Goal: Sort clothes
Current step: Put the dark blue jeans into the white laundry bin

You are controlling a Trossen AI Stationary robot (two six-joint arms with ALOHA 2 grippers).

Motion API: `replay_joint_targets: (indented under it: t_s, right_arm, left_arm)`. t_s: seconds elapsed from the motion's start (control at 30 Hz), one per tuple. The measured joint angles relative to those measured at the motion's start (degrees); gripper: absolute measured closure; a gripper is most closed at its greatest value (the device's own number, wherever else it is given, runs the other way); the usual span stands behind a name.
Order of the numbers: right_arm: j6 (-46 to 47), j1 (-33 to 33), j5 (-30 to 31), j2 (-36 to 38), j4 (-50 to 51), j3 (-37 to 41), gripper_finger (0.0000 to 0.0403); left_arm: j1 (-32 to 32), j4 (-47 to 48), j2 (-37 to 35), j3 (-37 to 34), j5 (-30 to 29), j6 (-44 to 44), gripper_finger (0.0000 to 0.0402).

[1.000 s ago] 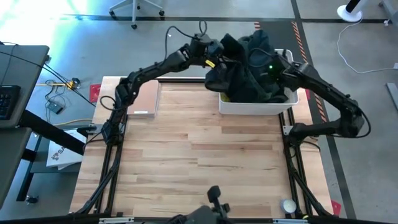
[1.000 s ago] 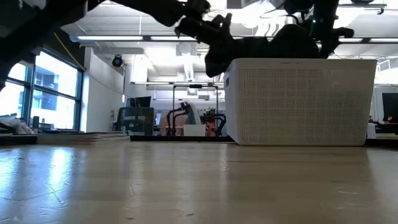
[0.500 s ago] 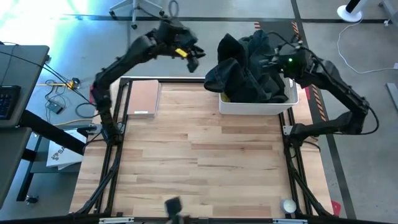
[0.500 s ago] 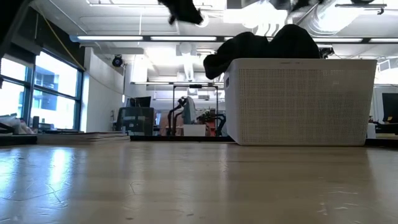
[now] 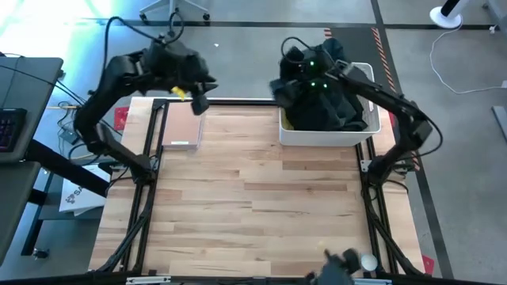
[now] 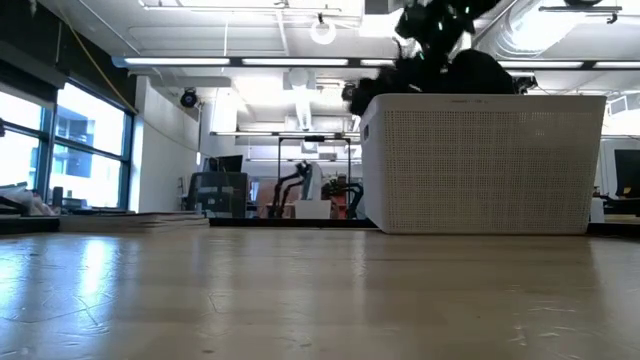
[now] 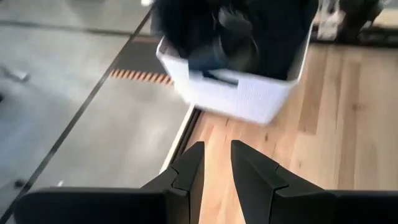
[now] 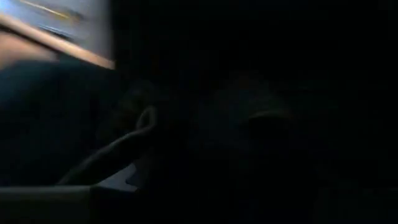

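A pile of dark clothes [image 5: 329, 103], black and dark green, fills the white basket [image 5: 329, 136] at the table's far right. It also shows in the low view [image 6: 480, 75] and in the left wrist view [image 7: 249, 37]. My right gripper [image 5: 289, 79] is over the pile's left side, down at the cloth. Dark cloth [image 8: 249, 124] fills its wrist view. My left gripper [image 5: 194, 93] hangs over the table's far left, its fingers [image 7: 189, 168] a narrow gap apart with nothing between them.
A flat brown board [image 5: 182, 127] lies at the table's far left, below my left gripper. A small white-grey ball [image 5: 367, 261] sits at the near right corner. The bare wooden top [image 5: 253, 206] spreads between them.
My left gripper has moved away from the dark cloth at the basket's left rim and swung up and toward the table's left. My right gripper has gone from the basket's right side across the pile to its left side.
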State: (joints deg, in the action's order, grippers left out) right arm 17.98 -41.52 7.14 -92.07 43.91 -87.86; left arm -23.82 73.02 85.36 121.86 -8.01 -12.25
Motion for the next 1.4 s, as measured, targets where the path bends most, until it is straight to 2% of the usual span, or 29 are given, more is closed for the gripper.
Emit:
replay_joint_targets:
  t_s: [0.1,0.2,0.4,0.5,0.67,0.8,0.87,0.93,1.03,1.1,1.2,1.3,1.4]
  right_arm:
    - [0.0,-3.9,3.0,-2.4,7.3,0.6,0.0194]
    - [-0.7,-5.3,3.0,-2.9,8.7,5.2,0.0194]
    - [-0.8,-5.5,2.7,-2.7,-4.7,20.1,0.0194]
    - [-0.3,-6.6,-0.6,-2.7,-8.1,23.0,0.0194]
    - [-1.1,-5.5,-5.0,-0.1,-1.2,17.2,0.0194]
    - [-2.9,-1.7,-9.8,6.3,3.6,8.1,0.0194]
    - [-5.1,0.0,-10.1,9.0,6.0,4.5,0.0194]
    - [-6.0,1.7,-5.5,11.4,6.2,2.1,0.0194]
    - [-2.4,2.3,8.5,15.0,5.0,0.2,0.0194]
    - [-0.1,0.4,18.7,15.8,6.1,0.1,0.0194]
    - [1.8,-3.9,27.3,15.2,9.1,1.2,0.0194]
    - [1.2,-7.6,27.1,14.2,8.8,3.7,0.0194]
    - [-3.5,-9.2,16.3,12.3,8.0,7.5,0.0194]
  left_arm:
    - [1.6,4.2,-1.8,0.0,-3.3,2.0,0.0326]
    - [3.3,5.9,-3.1,0.0,-6.2,3.6,0.0326]
    - [6.5,6.6,-5.3,-0.1,-10.8,5.8,0.0326]
    - [7.9,8.0,-6.1,-0.1,-11.8,6.8,0.0326]
    - [9.8,11.2,-7.2,-0.1,-14.0,8.6,0.0326]
    - [11.0,13.4,-7.7,-0.1,-16.7,10.3,0.0326]
    - [11.7,14.5,-7.8,-0.1,-17.9,10.9,0.0326]
    - [12.5,15.2,-7.9,-0.1,-19.1,11.7,0.0326]
    - [13.8,16.0,-7.8,-0.1,-20.8,12.3,0.0326]
    - [14.7,16.0,-7.8,-0.1,-21.2,12.7,0.0326]
    - [15.6,16.1,-7.8,-0.1,-21.3,12.7,0.0326]
    - [16.3,16.2,-7.8,-0.1,-21.3,13.1,0.0326]
    - [16.9,16.2,-7.8,-0.6,-21.4,13.1,0.0326]
